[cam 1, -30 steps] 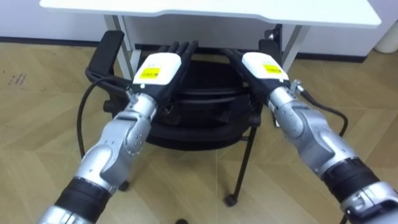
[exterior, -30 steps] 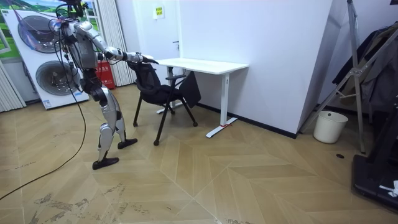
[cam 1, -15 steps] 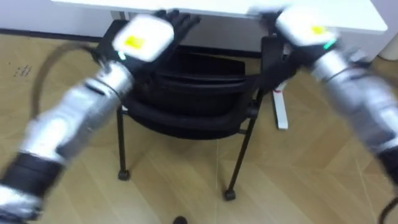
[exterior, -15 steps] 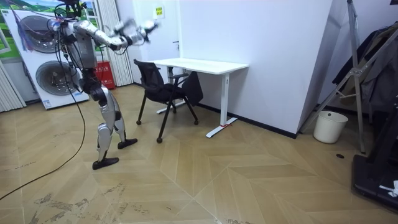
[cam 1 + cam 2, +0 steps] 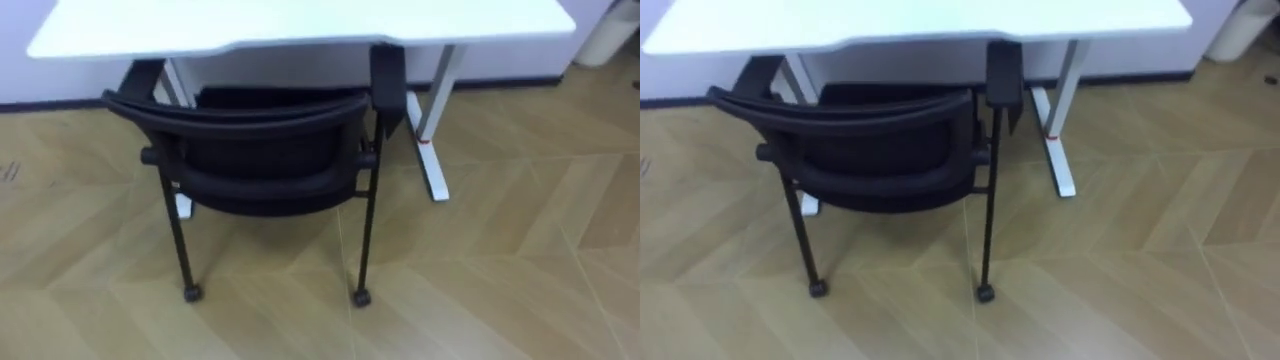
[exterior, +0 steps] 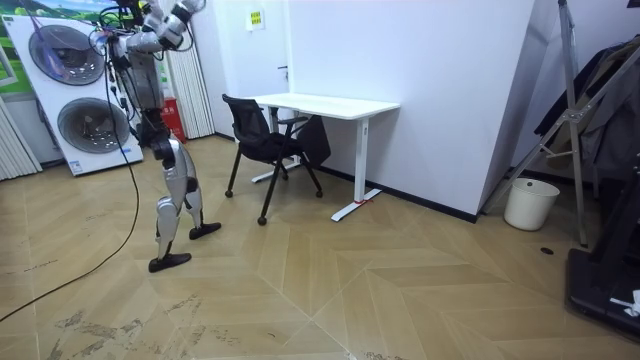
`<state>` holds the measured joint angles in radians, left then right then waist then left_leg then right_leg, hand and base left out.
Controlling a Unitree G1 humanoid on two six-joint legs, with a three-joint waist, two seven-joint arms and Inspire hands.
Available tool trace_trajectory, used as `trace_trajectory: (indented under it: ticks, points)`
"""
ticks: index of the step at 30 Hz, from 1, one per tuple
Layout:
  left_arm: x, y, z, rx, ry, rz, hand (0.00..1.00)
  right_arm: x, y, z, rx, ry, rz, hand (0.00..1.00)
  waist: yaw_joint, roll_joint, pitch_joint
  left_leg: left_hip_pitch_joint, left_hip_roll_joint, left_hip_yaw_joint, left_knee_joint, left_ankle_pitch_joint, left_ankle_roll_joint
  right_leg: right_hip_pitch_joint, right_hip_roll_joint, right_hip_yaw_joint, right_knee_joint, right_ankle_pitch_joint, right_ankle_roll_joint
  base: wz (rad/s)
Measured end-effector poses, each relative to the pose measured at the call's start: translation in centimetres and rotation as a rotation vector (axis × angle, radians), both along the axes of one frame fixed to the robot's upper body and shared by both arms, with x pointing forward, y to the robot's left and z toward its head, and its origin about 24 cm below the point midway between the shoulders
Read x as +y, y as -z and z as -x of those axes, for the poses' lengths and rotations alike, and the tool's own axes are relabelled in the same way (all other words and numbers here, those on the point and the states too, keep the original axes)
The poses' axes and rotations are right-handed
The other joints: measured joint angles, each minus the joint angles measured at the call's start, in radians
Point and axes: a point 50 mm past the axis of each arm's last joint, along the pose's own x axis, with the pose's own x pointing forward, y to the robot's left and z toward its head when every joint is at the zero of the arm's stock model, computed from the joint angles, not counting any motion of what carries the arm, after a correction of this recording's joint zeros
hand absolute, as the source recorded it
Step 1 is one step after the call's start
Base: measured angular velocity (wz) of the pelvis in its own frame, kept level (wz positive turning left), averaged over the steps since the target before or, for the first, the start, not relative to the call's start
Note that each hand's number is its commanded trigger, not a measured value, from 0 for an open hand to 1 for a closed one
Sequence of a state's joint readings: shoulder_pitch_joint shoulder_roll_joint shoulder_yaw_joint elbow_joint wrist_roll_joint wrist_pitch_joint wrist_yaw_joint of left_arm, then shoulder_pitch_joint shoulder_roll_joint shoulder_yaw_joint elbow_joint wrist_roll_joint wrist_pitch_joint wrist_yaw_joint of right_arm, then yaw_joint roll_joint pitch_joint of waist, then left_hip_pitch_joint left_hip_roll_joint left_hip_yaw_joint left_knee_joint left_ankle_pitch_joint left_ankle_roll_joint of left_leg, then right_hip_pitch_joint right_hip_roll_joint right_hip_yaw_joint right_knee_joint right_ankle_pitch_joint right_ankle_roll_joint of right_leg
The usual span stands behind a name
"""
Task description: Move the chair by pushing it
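Firstly, item: black chair, standing with its seat tucked under the white desk and its backrest toward the robot, so apparently pushed home already. Hands were held high beside the head, well clear of the chair; whether spread or curled could not be told.

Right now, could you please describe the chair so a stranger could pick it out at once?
A white desk stands against the white wall. The chair sits at its edge, seat partly under the top, back toward the robot. Unlike the desk, it is black, on thin legs with casters.
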<state>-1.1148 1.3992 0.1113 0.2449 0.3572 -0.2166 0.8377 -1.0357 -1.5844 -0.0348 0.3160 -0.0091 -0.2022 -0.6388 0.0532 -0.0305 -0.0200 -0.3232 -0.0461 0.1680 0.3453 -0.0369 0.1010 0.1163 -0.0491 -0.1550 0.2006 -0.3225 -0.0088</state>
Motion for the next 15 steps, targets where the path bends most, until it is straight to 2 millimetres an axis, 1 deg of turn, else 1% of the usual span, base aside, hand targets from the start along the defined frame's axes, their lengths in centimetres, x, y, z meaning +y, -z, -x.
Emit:
trace_trajectory:
  ticks: [1,2,3,4,5,6,7,8,9,10,11,12,13,14,15]
  points:
    - [1.2,-1.3,2.7,-0.076,-0.017,0.043,0.0,-0.8,-1.3,3.0,-0.123,-0.012,-0.046,0.0,-0.003,-0.004,-0.0116,-0.001,-0.005,0.009,0.0,-0.008,-0.002,-0.001,-0.005,-0.017,-0.005,0.001,0.001,-0.14]
    - [2.4,-2.1,4.9,-0.137,-0.02,0.091,0.0,-1.7,-2.2,5.8,-0.237,-0.025,-0.099,0.0,-0.01,-0.009,-0.0199,0.0,-0.008,0.012,0.001,-0.011,-0.004,0.004,-0.011,-0.037,-0.014,0.002,0.003,-0.04]
    - [3.5,-2.6,6.9,-0.191,-0.029,0.142,0.0,-2.9,-2.5,8.0,-0.343,-0.026,-0.156,0.0,-0.024,-0.007,-0.0245,0.005,-0.011,0.01,0.005,-0.016,-0.005,0.013,-0.012,-0.057,-0.013,0.003,0.004,0.04]
    - [4.1,-2.7,7.7,-0.214,-0.047,0.166,0.0,-3.6,-2.5,9.0,-0.386,-0.008,-0.181,0.0,-0.026,-0.007,-0.0287,0.005,-0.011,0.009,0.008,-0.019,-0.006,0.014,-0.012,-0.06,-0.012,0.003,0.005,0.0]
    - [5.5,-2.8,9.3,-0.256,-0.065,0.228,0.0,-5.0,-2.4,11.2,-0.477,0.028,-0.237,0.0,-0.032,-0.003,-0.031,0.004,-0.003,0.017,0.018,-0.031,-0.008,0.014,-0.01,-0.065,-0.011,0.004,0.007,-0.14]
    - [6.3,-2.7,10.1,-0.272,-0.065,0.266,0.0,-5.8,-2.1,12.0,-0.514,0.037,-0.278,0.0,-0.032,-0.008,-0.0272,0.004,-0.001,0.019,0.021,-0.036,-0.01,0.014,-0.01,-0.07,-0.01,0.004,0.007,-0.17]
    - [8.1,-2.3,11.0,-0.287,-0.087,0.349,0.0,-7.4,-1.4,13.2,-0.592,0.045,-0.36,0.0,-0.036,0.004,-0.028,0.01,0.0,0.017,0.024,-0.038,-0.01,0.02,-0.009,-0.083,-0.008,0.004,0.007,-0.11]
    - [10.2,-1.4,11.1,-0.289,-0.1,0.448,0.0,-9.0,-0.5,13.9,-0.656,0.048,-0.45,0.0,-0.049,0.015,-0.0255,0.025,0.0,0.017,0.025,-0.041,-0.011,0.031,-0.012,-0.092,-0.006,0.004,0.008,-0.18]
    - [12.4,0.0,10.9,-0.276,-0.118,0.561,0.0,-10.8,0.8,13.8,-0.68,0.083,-0.546,0.0,-0.048,0.024,-0.026,0.038,0.001,0.019,0.028,-0.047,-0.02,0.038,-0.019,-0.085,-0.006,0.002,0.011,-0.27]
    - [13.6,0.8,11.0,-0.274,-0.143,0.623,0.0,-11.9,1.7,13.6,-0.678,0.117,-0.605,0.0,-0.048,0.027,-0.0259,0.039,0.002,0.017,0.041,-0.052,-0.024,0.038,-0.027,-0.082,-0.007,-0.001,0.014,-0.52]
    - [15.9,3.0,10.9,-0.256,-0.201,0.743,0.0,-14.4,4.4,12.5,-0.644,0.201,-0.735,0.0,-0.048,0.031,-0.0248,0.044,0.013,0.007,0.121,-0.093,-0.038,0.038,-0.028,-0.068,0.002,-0.002,0.013,-0.51]
    - [18.0,5.9,10.5,-0.22,-0.269,0.863,0.0,-16.8,8.2,11.3,-0.581,0.298,-0.87,0.0,-0.057,0.028,-0.0277,0.062,0.023,0.005,0.192,-0.145,-0.055,0.039,-0.027,-0.058,0.012,-0.004,0.012,-0.42]
    - [19.0,7.6,10.4,-0.21,-0.291,0.925,0.0,-17.8,10.2,11.1,-0.564,0.334,-0.937,0.0,-0.065,0.031,-0.0259,0.071,0.035,0.003,0.217,-0.168,-0.066,0.038,-0.024,-0.057,0.019,-0.006,0.011,-0.13]
    - [21.0,12.1,10.1,-0.176,-0.331,1.063,0.0,-19.4,14.5,10.7,-0.509,0.403,-1.055,0.0,-0.076,0.042,-0.0229,0.087,0.04,-0.002,0.228,-0.204,-0.08,0.031,-0.016,-0.054,0.029,-0.008,0.012,-0.05]
    - [21.9,14.8,10.1,-0.155,-0.343,1.136,0.0,-20.2,17.1,10.9,-0.477,0.449,-1.109,0.0,-0.078,0.045,-0.0226,0.092,0.04,-0.006,0.213,-0.211,-0.078,0.024,-0.011,-0.044,0.034,-0.008,0.014,-0.14]
